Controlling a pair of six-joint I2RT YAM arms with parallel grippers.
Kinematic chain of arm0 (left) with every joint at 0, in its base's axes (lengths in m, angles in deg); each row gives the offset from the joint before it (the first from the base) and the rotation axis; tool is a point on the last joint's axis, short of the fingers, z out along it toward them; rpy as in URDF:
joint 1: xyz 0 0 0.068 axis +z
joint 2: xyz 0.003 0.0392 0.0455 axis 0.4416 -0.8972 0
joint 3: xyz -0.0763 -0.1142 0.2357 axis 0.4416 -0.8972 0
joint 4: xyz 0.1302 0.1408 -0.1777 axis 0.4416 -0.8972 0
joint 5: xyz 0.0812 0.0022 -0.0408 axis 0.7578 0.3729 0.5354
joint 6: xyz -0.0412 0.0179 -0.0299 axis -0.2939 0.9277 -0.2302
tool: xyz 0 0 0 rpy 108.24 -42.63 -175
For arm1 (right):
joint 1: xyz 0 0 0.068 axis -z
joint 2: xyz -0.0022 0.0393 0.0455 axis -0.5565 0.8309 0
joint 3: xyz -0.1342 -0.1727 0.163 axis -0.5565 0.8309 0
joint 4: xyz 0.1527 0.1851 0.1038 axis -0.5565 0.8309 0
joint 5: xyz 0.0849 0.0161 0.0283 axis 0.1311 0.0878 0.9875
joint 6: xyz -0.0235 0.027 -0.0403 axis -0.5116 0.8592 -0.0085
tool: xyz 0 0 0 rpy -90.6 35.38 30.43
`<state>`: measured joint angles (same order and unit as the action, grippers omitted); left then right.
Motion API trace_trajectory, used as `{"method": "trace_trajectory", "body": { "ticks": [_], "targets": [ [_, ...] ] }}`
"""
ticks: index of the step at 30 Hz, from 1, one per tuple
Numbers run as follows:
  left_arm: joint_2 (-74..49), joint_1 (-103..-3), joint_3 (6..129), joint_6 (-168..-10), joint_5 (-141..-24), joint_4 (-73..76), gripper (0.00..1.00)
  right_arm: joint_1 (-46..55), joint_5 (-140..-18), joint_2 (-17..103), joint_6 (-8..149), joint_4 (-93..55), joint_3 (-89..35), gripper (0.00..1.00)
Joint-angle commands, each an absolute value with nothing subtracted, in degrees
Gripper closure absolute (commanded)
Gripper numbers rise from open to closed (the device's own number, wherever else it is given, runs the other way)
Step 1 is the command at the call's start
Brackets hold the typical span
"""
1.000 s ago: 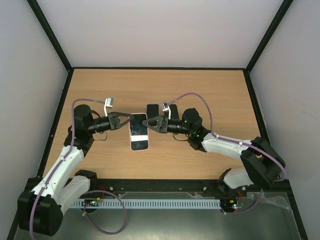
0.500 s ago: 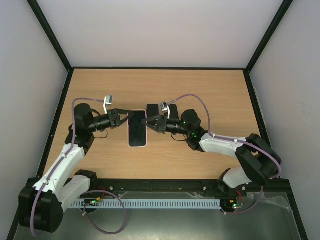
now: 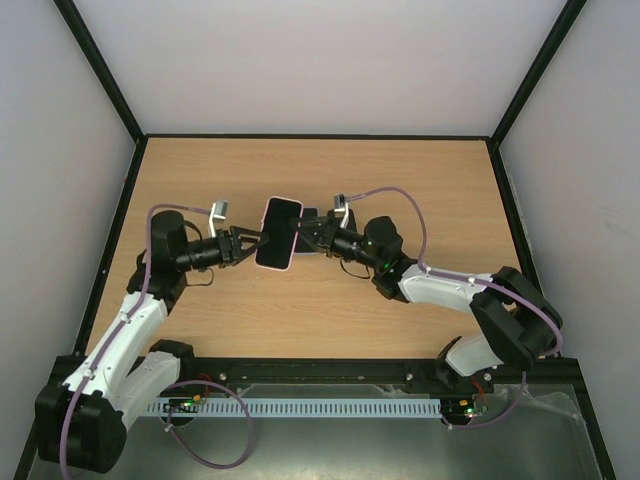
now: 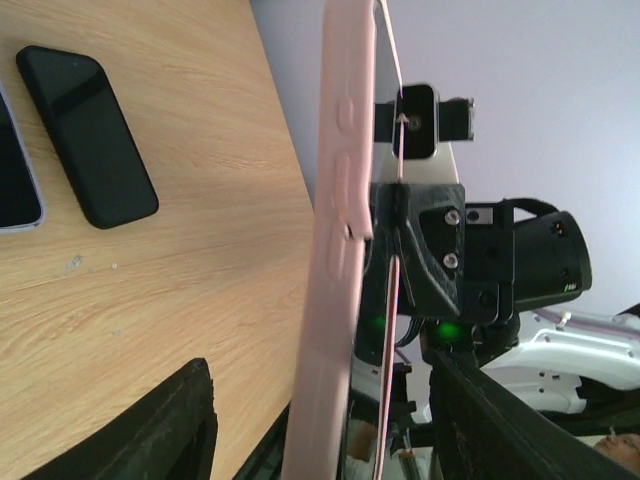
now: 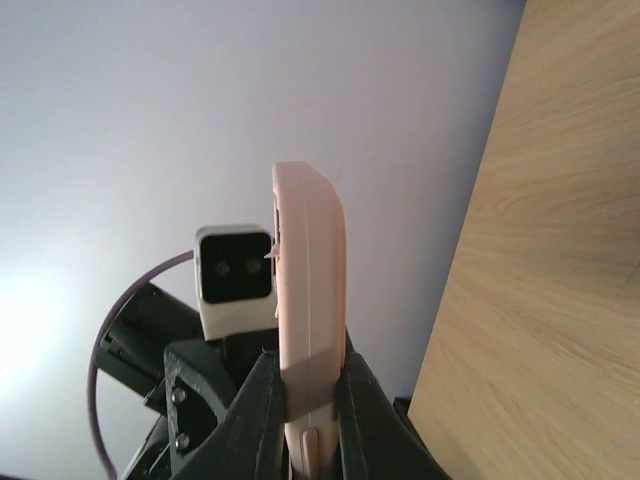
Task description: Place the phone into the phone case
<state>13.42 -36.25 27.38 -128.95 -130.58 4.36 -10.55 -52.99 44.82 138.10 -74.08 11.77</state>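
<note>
The phone shows a dark screen inside a pink phone case and stands tilted up off the table. My right gripper is shut on its right edge, and in the right wrist view both fingers press the pink case. My left gripper sits at the phone's left edge. In the left wrist view its fingers stand wide apart on either side of the pink case without touching it.
A black phone-shaped slab lies flat on the wooden table behind the grippers. A second dark slab with a light rim lies beside it. Black frame posts and white walls close in the table's sides.
The phone was held well above the table by the left gripper. The right gripper shut on it and turned it a little. The left gripper's jaws opened.
</note>
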Motion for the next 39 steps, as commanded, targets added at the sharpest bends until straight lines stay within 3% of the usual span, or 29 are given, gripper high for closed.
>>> {"method": "trace_trajectory", "body": {
  "ticks": [1, 5, 13, 21, 26, 29, 39],
  "targets": [
    [14.16, -35.97, 27.98, -124.80, -132.61, -0.95, 0.45, -10.28, -57.47, 43.09, 135.95, -75.02, 8.38, 0.98],
    [13.38, -35.94, 28.34, -122.87, -132.54, -3.35, 0.57, -10.17, -58.84, 42.87, 135.32, -73.62, 7.90, 0.98],
    [12.34, -35.98, 29.11, -118.52, -129.50, -8.69, 0.95, -10.20, -60.48, 41.66, 132.39, -69.32, 8.24, 0.98],
    [9.97, -36.02, 31.92, -113.97, -124.75, -14.78, 0.97, -10.22, -58.58, 42.78, 132.48, -70.19, 9.12, 0.97],
    [10.35, -36.04, 31.82, -115.05, -123.49, -13.50, 0.97, -10.17, -56.97, 43.46, 132.49, -70.92, 9.17, 0.90],
    [10.31, -36.03, 31.40, -115.95, -123.38, -12.21, 0.97, -10.13, -56.79, 43.29, 132.04, -70.64, 9.96, 0.79],
    [6.65, -35.81, 30.74, -118.16, -119.59, -6.95, 0.97, -9.51, -58.02, 38.65, 127.89, -63.52, 14.63, 0.07]
  ]
}}
